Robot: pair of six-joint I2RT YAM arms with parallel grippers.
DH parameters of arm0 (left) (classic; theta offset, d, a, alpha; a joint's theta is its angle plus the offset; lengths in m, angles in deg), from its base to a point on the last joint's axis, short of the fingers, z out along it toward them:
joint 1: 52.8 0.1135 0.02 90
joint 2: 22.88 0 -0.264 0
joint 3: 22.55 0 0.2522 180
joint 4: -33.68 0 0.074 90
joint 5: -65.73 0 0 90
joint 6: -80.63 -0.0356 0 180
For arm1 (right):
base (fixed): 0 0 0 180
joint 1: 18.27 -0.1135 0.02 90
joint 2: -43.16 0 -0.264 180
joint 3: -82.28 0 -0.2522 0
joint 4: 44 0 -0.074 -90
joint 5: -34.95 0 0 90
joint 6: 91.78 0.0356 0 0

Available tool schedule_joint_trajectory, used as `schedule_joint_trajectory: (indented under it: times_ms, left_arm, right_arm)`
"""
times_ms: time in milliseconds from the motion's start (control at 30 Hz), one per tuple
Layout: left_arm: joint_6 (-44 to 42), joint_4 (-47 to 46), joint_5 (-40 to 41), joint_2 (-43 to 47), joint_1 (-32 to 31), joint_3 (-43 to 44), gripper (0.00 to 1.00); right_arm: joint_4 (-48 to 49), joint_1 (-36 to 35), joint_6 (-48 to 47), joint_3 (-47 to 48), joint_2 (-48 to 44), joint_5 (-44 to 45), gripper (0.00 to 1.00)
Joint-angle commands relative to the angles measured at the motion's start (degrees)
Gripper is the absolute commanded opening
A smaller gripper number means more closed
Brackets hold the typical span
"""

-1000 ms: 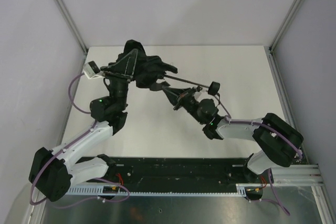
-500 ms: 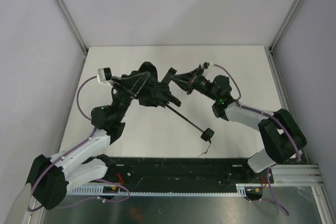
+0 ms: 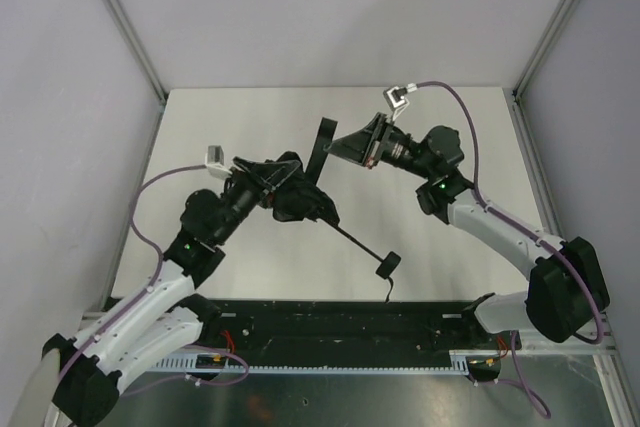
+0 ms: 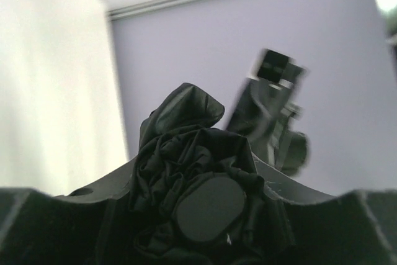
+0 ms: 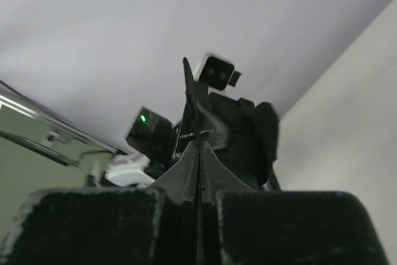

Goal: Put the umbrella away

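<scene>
The black umbrella [image 3: 300, 202] is held above the table with its canopy bunched up. Its thin shaft [image 3: 350, 237] slopes toward the near side and ends in the small handle [image 3: 388, 265]. My left gripper [image 3: 278, 190] holds the bunched canopy; in the left wrist view the crumpled fabric [image 4: 180, 147] and an oval cap [image 4: 209, 208] fill the space between the jaws. My right gripper [image 3: 345, 147] is shut on a thin black strap [image 3: 322, 147] of the umbrella, seen edge-on in the right wrist view [image 5: 193, 100].
The white table [image 3: 450, 137] is bounded by grey walls and metal corner posts [image 3: 560, 22]. A black rail [image 3: 340, 322] with the arm bases runs along the near edge. The right arm's cable [image 3: 455, 102] loops above its wrist.
The right gripper has moved from beside the shaft up to the back and kept hold of the strap. The left gripper has drawn nearer with the canopy. The handle has swung to the near side.
</scene>
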Motion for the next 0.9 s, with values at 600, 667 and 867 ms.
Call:
schedule_joint_trajectory:
  times_ms: [600, 667, 867]
  left_arm:
    - [-17.57, 49.77, -11.4, -32.68, 7.91, 19.8, 0.0]
    - [-19.71, 51.93, -11.37, -35.51, 7.99, 21.21, 0.0]
    - [-26.5, 58.38, -10.88, -44.47, 5.41, 26.18, 0.0]
  right_arm:
    - [-16.49, -25.09, -54.04, -2.12, 0.01, 18.77, 0.0]
    - [-16.71, -27.03, -57.06, -2.12, 1.54, 20.66, 0.0]
    - [-16.7, -33.25, -65.88, -1.96, 7.29, 27.96, 0.0]
